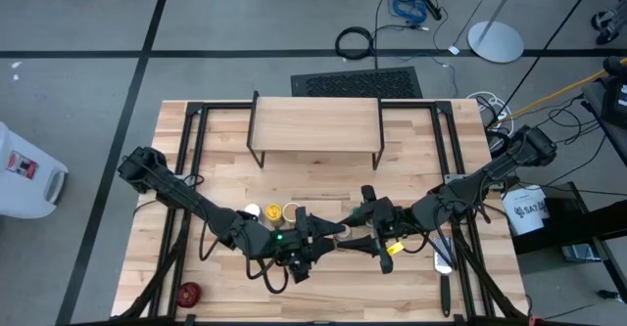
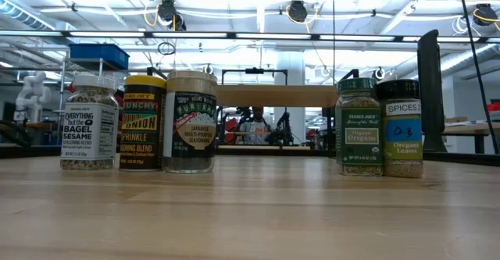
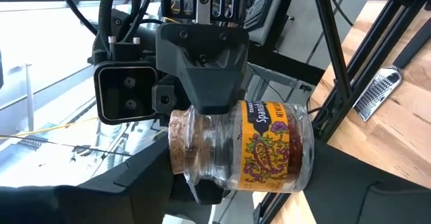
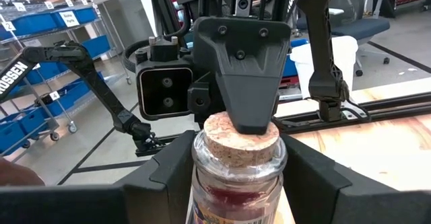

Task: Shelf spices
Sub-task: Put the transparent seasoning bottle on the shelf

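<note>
A clear glass jar [image 3: 269, 146] with a cork stopper and a yellow and red label hangs in the air between both grippers, above the table's near middle. My left gripper [image 1: 328, 233] and right gripper [image 1: 361, 230] meet there, each shut on this jar. Five spice jars stand on their bases in a row on the table: white-capped [image 2: 89, 123], yellow [image 2: 144, 123], tan-lidded [image 2: 190, 122], green-lidded [image 2: 358, 126], dark-lidded [image 2: 402, 127]. The wood-topped shelf [image 1: 315, 125] stands on black legs at the far middle. My left gripper [image 3: 236, 183] is rolled on its side and comes level from the table's left. One finger [image 4: 246, 83] lies on top of the cork [image 4: 225, 140]. Its other finger, by the jar's base, is hidden behind the jar. My right gripper [image 4: 239, 177] pinches the jar's shoulder just below the cork [image 4: 202, 158] between its two fingers. They come level from the table's right and lie across the jar. The jar stands upright in the hold, lifted clear of the table.
A flat metal grater [image 1: 443, 257] with a black handle lies near the right front. A small red round object [image 1: 188, 292] sits near the left front corner. Black frame rails [image 1: 186, 160] run along both sides. Bare wood lies between the shelf and the jar row.
</note>
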Available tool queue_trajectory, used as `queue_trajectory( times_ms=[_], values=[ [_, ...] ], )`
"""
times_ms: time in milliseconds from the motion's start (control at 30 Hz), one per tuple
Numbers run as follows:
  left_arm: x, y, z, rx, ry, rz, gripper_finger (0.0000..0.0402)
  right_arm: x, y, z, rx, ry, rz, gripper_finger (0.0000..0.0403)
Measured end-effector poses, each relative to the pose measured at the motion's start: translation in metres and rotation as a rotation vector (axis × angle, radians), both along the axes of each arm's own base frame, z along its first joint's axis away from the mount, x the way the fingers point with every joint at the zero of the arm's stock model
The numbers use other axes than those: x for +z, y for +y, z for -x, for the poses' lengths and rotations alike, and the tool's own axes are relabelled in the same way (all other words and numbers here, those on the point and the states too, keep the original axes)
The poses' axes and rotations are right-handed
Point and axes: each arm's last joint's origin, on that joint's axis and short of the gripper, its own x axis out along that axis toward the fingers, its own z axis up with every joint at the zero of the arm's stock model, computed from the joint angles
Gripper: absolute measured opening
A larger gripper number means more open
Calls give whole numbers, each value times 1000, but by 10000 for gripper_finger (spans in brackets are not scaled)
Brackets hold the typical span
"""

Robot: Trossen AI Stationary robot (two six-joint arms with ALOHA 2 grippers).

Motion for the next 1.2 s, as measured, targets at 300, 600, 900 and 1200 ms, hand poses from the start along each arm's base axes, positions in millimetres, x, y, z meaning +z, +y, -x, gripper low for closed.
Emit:
queue_trajectory(
  times_ms=[300,600,900,1200],
  values=[
    [1,-4,2,-3,-8,-15,282,0,0,0,3,-2,4,176],
    [1,-4,3,-5,-12,14,298,0,0,0,3,0,2,176],
    [6,-5,4,-9,-69,182,330,2,0,1,6,-16,12,176],
    [7,-5,4,-22,-100,370,331,5,1,1,33,-51,61,176]
  ],
)
